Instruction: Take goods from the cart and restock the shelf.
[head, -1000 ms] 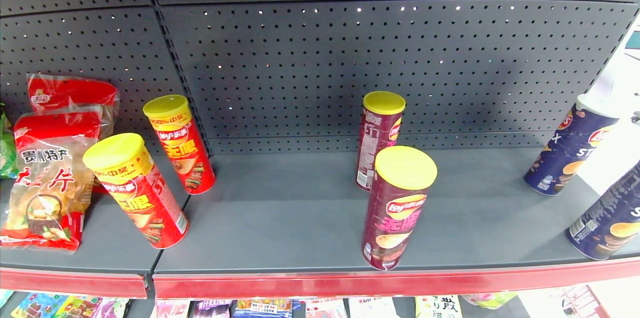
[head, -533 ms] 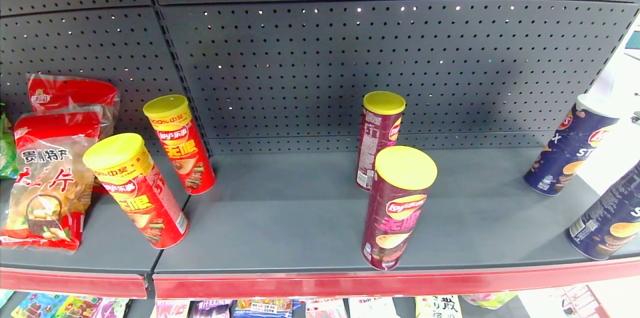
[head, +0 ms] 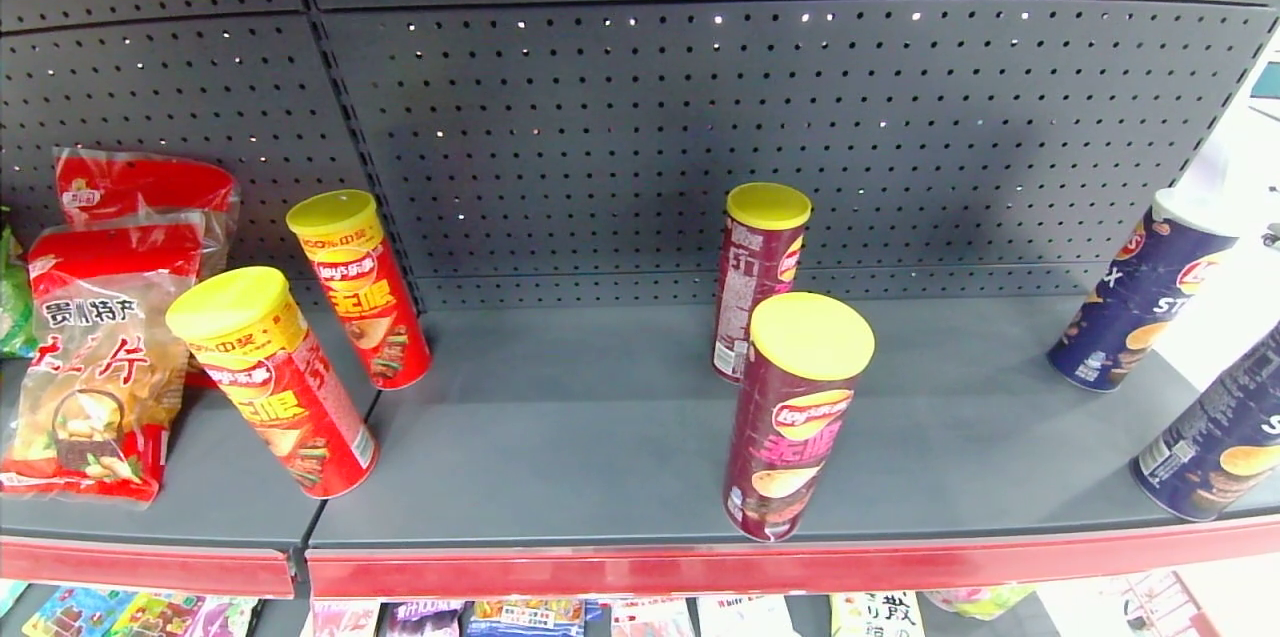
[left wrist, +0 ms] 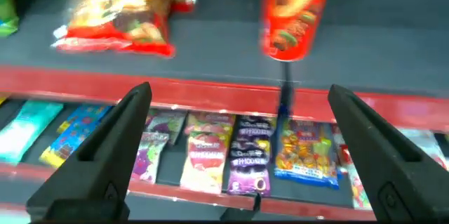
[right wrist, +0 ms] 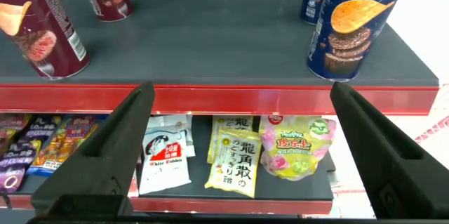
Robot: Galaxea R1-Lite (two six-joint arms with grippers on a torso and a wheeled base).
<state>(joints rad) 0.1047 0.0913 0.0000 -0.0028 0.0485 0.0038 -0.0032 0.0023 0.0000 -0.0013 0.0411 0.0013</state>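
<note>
On the dark grey shelf (head: pixel 600 447) stand two red chip cans (head: pixel 275 382) (head: pixel 360 287) at the left, two maroon cans (head: pixel 795 412) (head: pixel 760 272) in the middle, and two dark blue cans (head: pixel 1135 292) (head: pixel 1215 437) at the right. My left gripper (left wrist: pixel 238 147) is open, empty, in front of the shelf's red lip (left wrist: pixel 210 87), below a red can (left wrist: pixel 295 13). My right gripper (right wrist: pixel 238 147) is open and empty, in front of the lip (right wrist: pixel 224 97), between a maroon can (right wrist: pixel 38 27) and a blue can (right wrist: pixel 358 24).
Red snack bags (head: pixel 95 357) lie at the shelf's far left. A lower shelf holds candy and snack packets (right wrist: pixel 235 157) (left wrist: pixel 242 154). The perforated back panel (head: pixel 700 137) closes the rear. Bare shelf lies between the red and maroon cans.
</note>
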